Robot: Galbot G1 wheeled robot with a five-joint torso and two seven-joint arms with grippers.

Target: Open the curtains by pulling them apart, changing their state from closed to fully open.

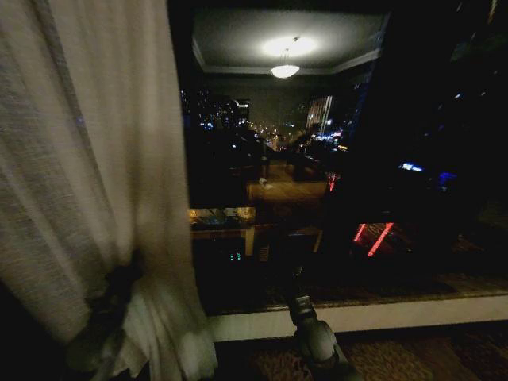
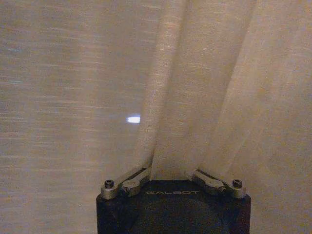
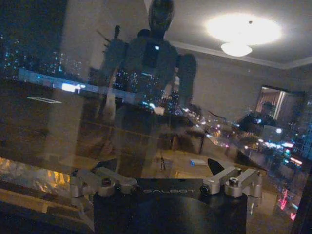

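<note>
Now | left gripper point(image 2: 170, 168) pinches curtain point(image 1: 87, 159) fold | window point(image 1: 333, 159) bare

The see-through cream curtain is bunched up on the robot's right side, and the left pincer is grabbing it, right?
Wrong side: the sheer cream curtain hangs gathered on the robot's left, as the head view shows. The left pincer is indeed grabbing it.
</note>
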